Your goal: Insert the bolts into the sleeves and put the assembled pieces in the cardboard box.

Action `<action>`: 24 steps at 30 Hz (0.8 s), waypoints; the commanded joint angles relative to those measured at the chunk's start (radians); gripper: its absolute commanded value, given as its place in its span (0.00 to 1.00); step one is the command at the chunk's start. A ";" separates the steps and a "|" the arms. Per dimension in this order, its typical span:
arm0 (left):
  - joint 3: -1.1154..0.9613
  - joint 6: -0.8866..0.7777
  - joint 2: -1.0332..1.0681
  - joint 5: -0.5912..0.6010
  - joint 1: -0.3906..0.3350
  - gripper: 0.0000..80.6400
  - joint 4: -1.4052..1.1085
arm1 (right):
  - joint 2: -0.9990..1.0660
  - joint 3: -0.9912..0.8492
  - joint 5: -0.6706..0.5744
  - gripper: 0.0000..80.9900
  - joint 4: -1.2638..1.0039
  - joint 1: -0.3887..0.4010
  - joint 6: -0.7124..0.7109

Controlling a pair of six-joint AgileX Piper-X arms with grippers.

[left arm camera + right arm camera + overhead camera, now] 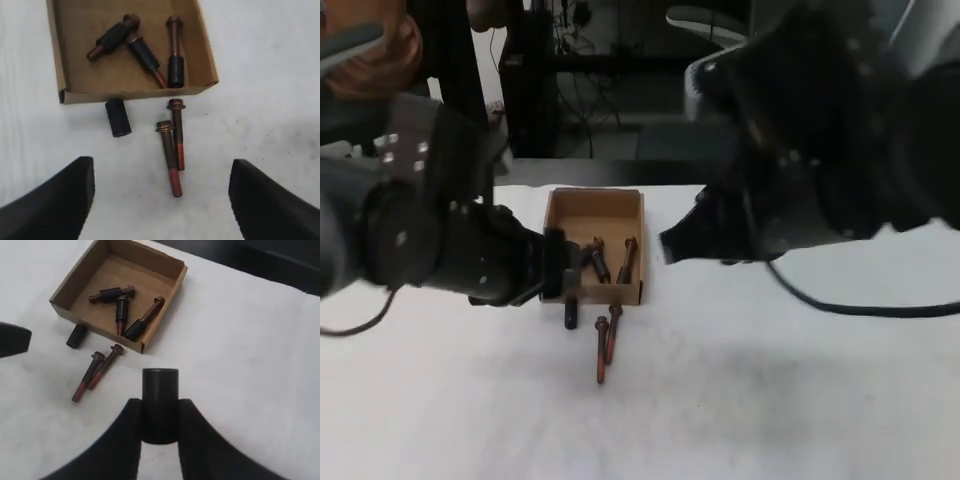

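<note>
The cardboard box [135, 93] holds three bolts that sit in black sleeves [146, 54]. Just outside its near wall lie a loose black sleeve [118, 117] and two bare copper bolts [176, 132] [169, 157]. My left gripper [160, 200] hangs open above the cloth, a little back from these loose parts. My right gripper [160, 410] is shut on another black sleeve [160, 387], held upright over the cloth to the right of the box [167, 302]. In the high view the left gripper [560, 268] is at the box's left front and the right gripper [670, 245] is off its right side.
A white cloth [770, 400] covers the bench, with open room in front and to the right of the box [595, 195]. A cable [860, 305] trails from the right arm across the cloth. Dark furniture and cables stand behind the bench.
</note>
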 commanded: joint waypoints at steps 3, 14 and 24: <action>-0.119 0.026 0.140 -0.044 -0.036 0.87 0.101 | -0.077 0.005 0.010 0.01 0.002 -0.049 -0.010; -0.258 -0.018 0.325 -0.159 -0.175 0.87 0.151 | -0.109 0.005 0.010 0.01 0.011 -0.097 -0.059; -0.280 -0.048 0.361 -0.220 -0.172 0.64 0.172 | -0.123 0.005 0.010 0.01 0.016 -0.102 -0.082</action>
